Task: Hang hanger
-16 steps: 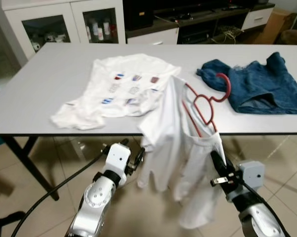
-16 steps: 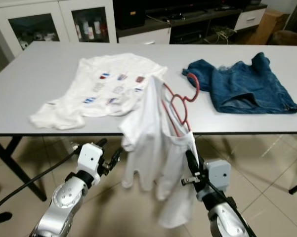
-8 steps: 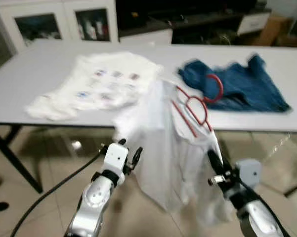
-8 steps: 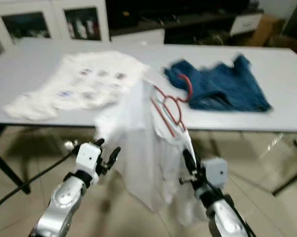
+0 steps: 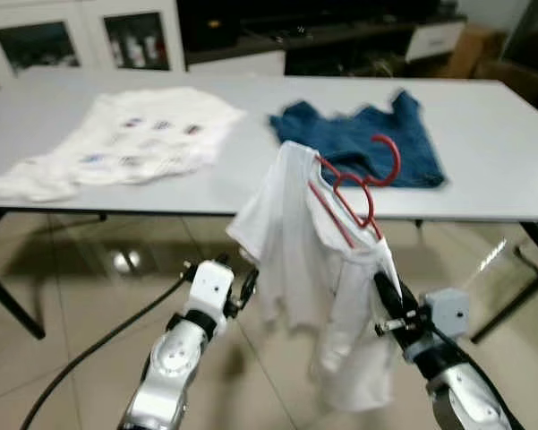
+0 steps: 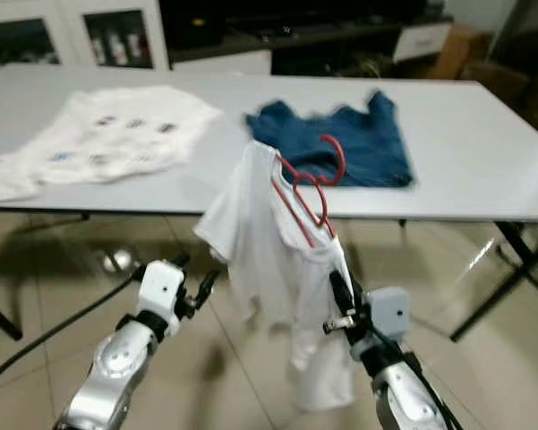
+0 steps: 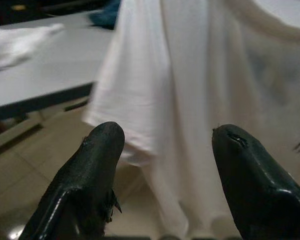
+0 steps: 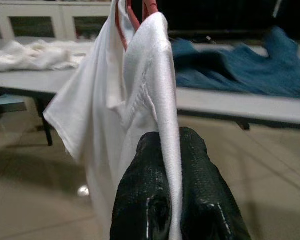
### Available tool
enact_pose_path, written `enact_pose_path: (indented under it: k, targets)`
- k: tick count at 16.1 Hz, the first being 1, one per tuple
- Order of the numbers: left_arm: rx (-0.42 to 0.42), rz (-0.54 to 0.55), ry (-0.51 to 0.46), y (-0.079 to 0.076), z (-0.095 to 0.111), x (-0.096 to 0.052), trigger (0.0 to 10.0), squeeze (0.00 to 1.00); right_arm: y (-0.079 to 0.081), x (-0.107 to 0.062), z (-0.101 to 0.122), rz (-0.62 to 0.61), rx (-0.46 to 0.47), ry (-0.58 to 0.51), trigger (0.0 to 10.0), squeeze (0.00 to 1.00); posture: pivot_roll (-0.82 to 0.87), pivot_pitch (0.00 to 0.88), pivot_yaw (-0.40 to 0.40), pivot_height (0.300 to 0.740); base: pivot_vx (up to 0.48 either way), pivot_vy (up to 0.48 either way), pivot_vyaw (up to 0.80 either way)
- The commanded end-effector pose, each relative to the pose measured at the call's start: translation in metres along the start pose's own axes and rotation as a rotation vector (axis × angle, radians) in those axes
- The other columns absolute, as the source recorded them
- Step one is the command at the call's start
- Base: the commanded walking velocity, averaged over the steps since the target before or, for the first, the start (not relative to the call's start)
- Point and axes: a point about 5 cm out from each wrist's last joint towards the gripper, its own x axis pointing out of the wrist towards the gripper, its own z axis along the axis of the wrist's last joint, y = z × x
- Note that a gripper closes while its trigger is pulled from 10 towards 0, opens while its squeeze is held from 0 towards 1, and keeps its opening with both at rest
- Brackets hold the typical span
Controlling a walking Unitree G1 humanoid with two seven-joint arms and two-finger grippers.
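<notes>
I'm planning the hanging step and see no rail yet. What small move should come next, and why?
Probably keep the right end effector clamped and keep turning away from the table. It pinches the white T-shirt draped on the red hanger, which hangs clear of the table edge. The left end effector is open beside the cloth, free to steady it. No rail can be seen.

Silver arms, black-fingered pincers, trailing black cable [image 5: 89, 352]

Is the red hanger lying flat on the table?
No, the red hanger is held up in front of the table, a white shirt draped on it.
</notes>
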Motion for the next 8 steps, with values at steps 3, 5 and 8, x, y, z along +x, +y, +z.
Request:
enact_pose_path:
  k: [3, 5, 8]
  targets:
    - [0.017, -0.019, -0.007, -0.003, 0.0029, 0.0028, 10.0, 0.0, -0.0027, 0.0021, 0.006, -0.016, -0.013, -0.032, 10.0, 0.0, 0.01, 0.042, 0.017, 0.74, 0.0, -0.16, 0.0]
    - [-0.005, -0.008, -0.008, -0.0003, 0.003, 0.0034, 10.0, 0.0, -0.0029, 0.0029, 0.0058, -0.02, -0.012, -0.033, 10.0, 0.0, 0.01, 0.041, 0.018, 0.74, 0.0, 0.0, 0.0]
    - [-0.026, -0.025, -0.005, -0.0017, 0.0034, 0.0045, 10.0, 0.0, -0.0025, 0.0056, 0.0062, -0.026, -0.011, -0.042, 10.0, 0.0, 0.01, 0.04, 0.019, 0.74, 0.0, 0.0, 0.0]
